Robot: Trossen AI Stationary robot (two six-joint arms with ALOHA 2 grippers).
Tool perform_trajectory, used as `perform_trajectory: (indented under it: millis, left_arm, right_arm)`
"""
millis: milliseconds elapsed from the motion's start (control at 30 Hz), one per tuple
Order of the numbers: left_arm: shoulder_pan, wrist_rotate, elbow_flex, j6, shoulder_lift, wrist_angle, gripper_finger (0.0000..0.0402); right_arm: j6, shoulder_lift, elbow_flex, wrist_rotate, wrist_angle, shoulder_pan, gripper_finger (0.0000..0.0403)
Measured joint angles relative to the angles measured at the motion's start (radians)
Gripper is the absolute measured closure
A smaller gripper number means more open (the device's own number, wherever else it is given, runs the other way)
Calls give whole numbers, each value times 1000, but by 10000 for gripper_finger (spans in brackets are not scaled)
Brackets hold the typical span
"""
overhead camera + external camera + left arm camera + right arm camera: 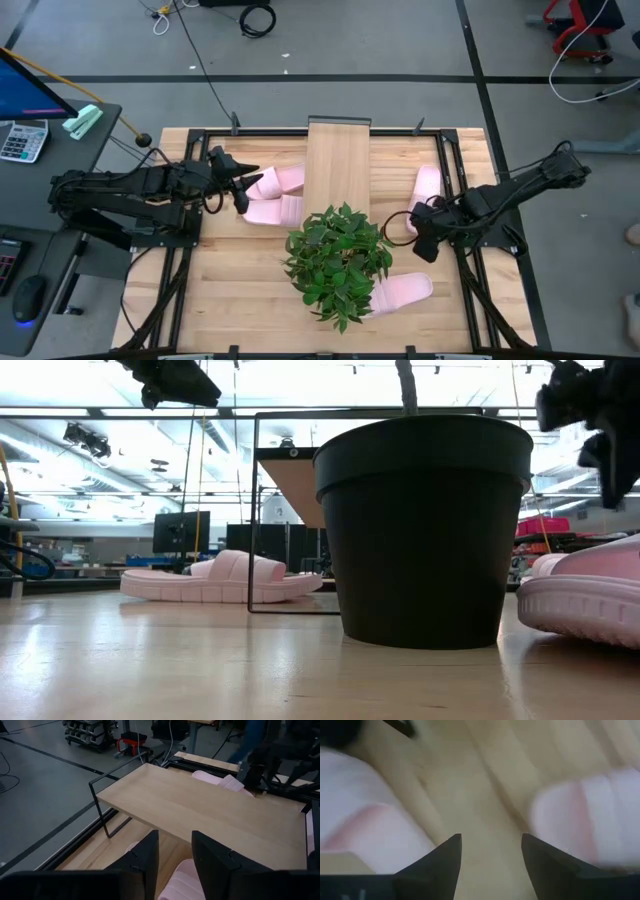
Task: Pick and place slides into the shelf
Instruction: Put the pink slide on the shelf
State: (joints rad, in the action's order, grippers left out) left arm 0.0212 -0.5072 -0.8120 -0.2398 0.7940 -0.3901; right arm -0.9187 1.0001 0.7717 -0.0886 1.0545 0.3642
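The shelf (338, 165) is a pale wood plank on a black wire frame at the table's far middle. Two pink slides (272, 182) (268, 210) lie on their soles just left of it. A third slide (427, 185) lies right of it, and another slide (403, 292) lies near the front by the plant. My left gripper (245, 187) hangs open high above the two left slides, facing the shelf (200, 805), with one slide (180, 879) below its fingers. My right gripper (418, 228) points down, open, over bare table between two slides (365, 830) (590, 815).
A potted plant (338, 262) in a big black pot (425, 530) stands at the table's middle, in front of the shelf and between the arms. Black rails (455, 170) run along the table's edges. Bare wood lies at the near left (230, 290).
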Motion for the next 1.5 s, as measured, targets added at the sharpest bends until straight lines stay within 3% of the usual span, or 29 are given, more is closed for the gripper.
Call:
perform_trajectory:
  millis: [133,433,567,900,1500]
  left_arm:
    - [0,23,0,-11,0,-8,286]
    - [0,75,0,-38,0,-61,288]
    - [0,75,0,-42,0,-75,288]
    - [0,94,0,-114,0,-174,294]
    - [0,113,0,-116,0,-185,294]
  right_arm:
    - [7,0,-26,11,-137,-19,189]
    - [72,2,-46,-172,-40,-72,166]
    - [151,21,-46,-193,-24,-98,148]
    - [257,184,-46,-276,7,-116,112]
    - [219,352,-53,-349,39,-116,110]
